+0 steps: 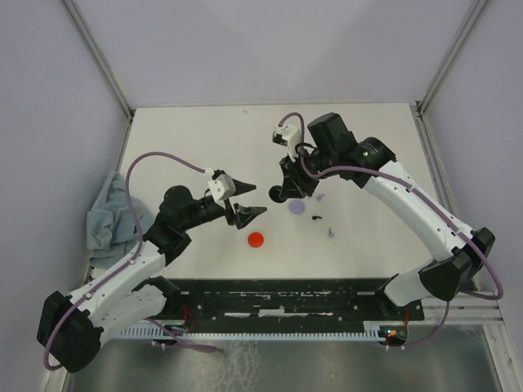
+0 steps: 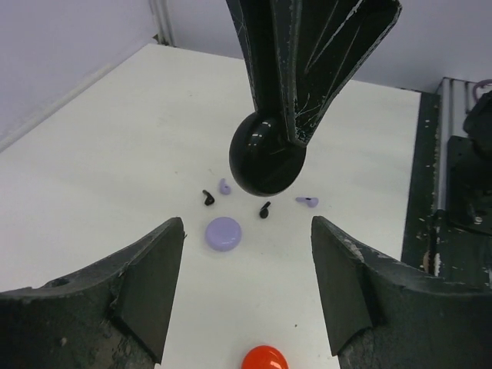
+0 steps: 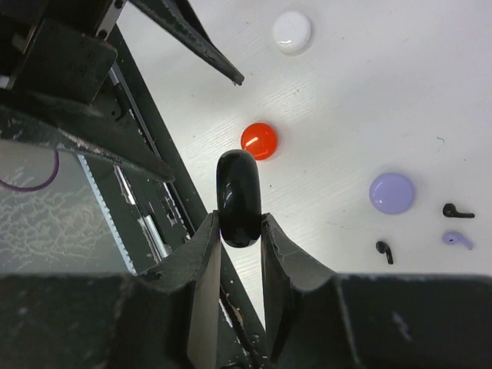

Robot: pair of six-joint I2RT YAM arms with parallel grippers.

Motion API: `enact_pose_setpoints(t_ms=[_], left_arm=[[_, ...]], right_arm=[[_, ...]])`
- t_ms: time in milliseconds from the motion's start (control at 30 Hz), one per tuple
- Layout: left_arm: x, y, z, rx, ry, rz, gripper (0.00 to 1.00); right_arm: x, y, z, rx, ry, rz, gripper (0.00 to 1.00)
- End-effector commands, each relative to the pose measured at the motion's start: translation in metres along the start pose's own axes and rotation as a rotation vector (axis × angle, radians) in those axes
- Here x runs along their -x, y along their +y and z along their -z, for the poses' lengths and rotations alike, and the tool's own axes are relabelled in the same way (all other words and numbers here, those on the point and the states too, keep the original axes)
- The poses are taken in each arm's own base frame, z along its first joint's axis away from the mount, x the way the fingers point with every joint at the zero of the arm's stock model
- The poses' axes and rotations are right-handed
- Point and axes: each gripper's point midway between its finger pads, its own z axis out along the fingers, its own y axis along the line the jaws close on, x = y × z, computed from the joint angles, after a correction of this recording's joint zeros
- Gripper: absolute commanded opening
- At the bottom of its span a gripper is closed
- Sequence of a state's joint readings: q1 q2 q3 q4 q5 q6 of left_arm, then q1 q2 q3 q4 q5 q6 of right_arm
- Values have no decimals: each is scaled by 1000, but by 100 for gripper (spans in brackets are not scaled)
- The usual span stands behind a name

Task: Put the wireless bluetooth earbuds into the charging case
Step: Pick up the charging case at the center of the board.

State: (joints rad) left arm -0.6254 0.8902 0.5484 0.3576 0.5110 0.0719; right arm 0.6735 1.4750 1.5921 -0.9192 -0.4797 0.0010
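The right end effector (image 3: 240, 224) is clamped edge-on around a black round case (image 3: 238, 192), holding it above the desk (image 1: 188, 143) near the middle of the overhead view. Just left of it, the left end effector (image 1: 256, 199) has its fingers apart with nothing between them.

Two black earbuds (image 2: 207, 197) and two lavender earbuds (image 2: 307, 202) lie loose on the desk beneath, none touching, around a lavender case (image 2: 223, 233). A red case (image 1: 256, 239) sits lower, near the dark rail at the desk's near edge.

The widest stretch of desk runs across the upper part of the overhead view, up to the walls. A grey cloth (image 1: 110, 216) drapes over the left edge.

A white case (image 3: 292, 31) shows only at the top of the right wrist view. From overhead the earbuds are mere specks.
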Motion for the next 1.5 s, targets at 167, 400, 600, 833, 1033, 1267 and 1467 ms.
enact_pose_setpoints(t_ms=[167, 400, 600, 833, 1033, 1267, 1467], left_arm=[[40, -28, -1, -303, -104, 153, 70], [49, -31, -8, -363, -149, 200, 64], [49, -32, -10, -378, -165, 208, 59], [44, -32, -12, -381, -155, 230, 52], [42, -32, -11, -376, -147, 254, 43], [41, -34, -10, -375, -144, 280, 39], [45, -38, -10, -383, -153, 284, 39]], right_arm=[[16, 27, 28, 112, -67, 277, 13], [23, 36, 28, 156, -102, 331, 13], [31, 46, 24, 192, -147, 343, 13], [35, 47, 27, 184, -162, 355, 13], [34, 47, 31, 168, -168, 361, 13], [33, 50, 33, 174, -172, 356, 13], [32, 52, 32, 179, -171, 360, 13]])
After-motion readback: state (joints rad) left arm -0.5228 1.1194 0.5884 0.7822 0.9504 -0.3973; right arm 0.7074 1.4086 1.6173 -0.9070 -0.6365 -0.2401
